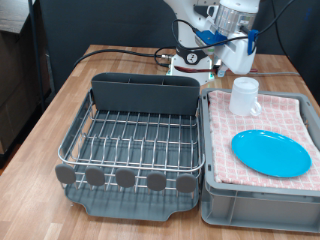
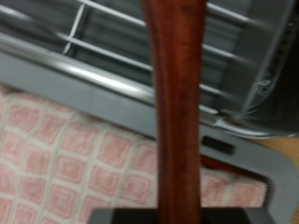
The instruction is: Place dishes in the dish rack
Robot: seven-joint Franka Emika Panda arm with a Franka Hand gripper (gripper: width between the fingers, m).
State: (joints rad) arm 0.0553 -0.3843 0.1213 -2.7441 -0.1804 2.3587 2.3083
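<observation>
Even, soft indoor light fills the exterior view, with a faint sheen on the wooden desk [image 1: 60, 100] and mild shadows, while the wrist view is blurry, its close wooden spoon [image 2: 176, 112] especially out of focus.

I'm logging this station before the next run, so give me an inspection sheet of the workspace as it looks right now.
Surface: wooden table.
Job's things: dish rack holds no dishes; white mug and blue plate lie on the pink cloth in the grey crate; wooden spoon shows close up in the wrist view, above the crate's edge.
Clutter: nothing seen.
Gripper: gripper above the crate's edge.
Cables: black cable across the table.
Surroundings: dark background.
</observation>
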